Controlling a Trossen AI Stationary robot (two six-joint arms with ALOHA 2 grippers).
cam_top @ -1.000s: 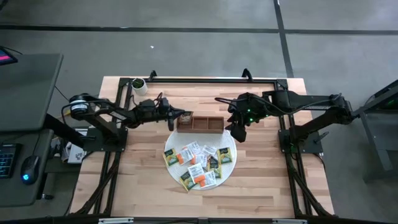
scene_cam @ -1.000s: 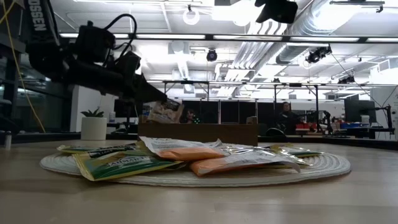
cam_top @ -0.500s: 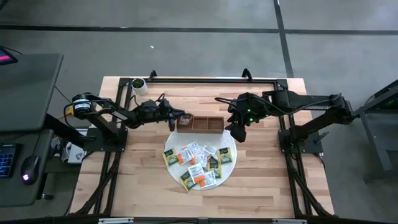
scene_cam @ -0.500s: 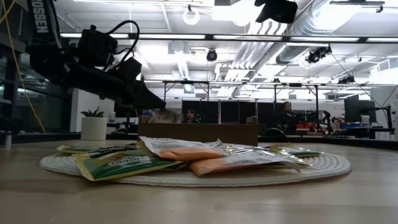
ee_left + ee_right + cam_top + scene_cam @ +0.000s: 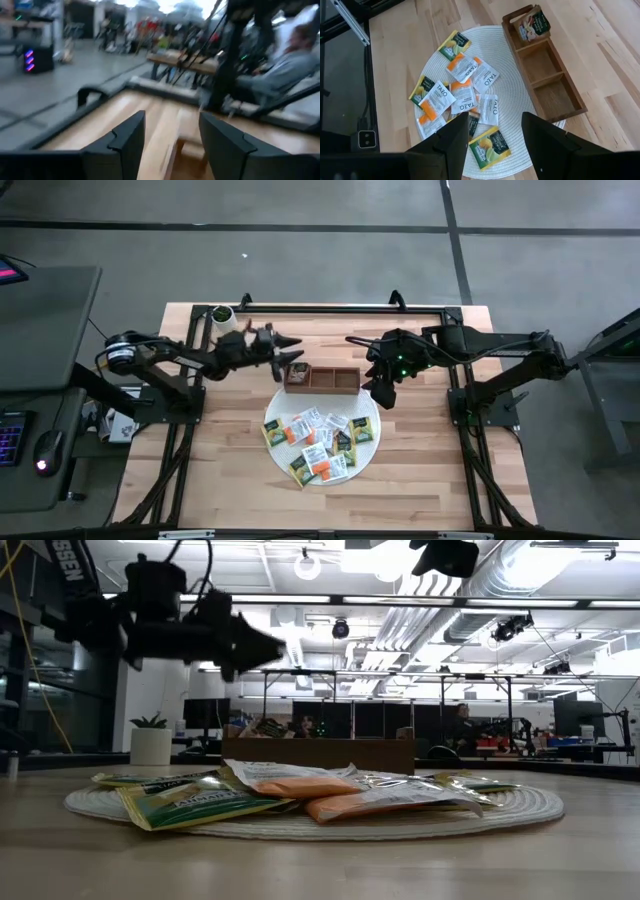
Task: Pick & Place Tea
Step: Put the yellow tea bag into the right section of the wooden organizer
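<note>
A brown wooden tray (image 5: 322, 379) with three compartments stands at the far rim of a round white woven mat (image 5: 365, 442). Several tea packets (image 5: 318, 444) lie flat on the mat. One more tea packet (image 5: 532, 22) leans inside the tray's left end compartment, also seen poking above the tray wall (image 5: 268, 727). My left gripper (image 5: 292, 348) hovers open and level just left of and above that compartment, nothing between its fingers (image 5: 127, 142). My right gripper (image 5: 383, 392) hangs open above the mat's far right side, tilted down at the packets (image 5: 465, 95).
A small white pot with a plant (image 5: 222, 317) stands at the table's far left corner. A black frame rail (image 5: 340, 307) runs along the far edge. Bare wood lies near the front edge. People show in the room beyond the table (image 5: 295, 55).
My left gripper has opened and let go of a tea packet, which has dropped into the tray's left end compartment and now leans there. The gripper has then risen clear of the tray, shifted slightly toward the far edge and tipped up to level.
</note>
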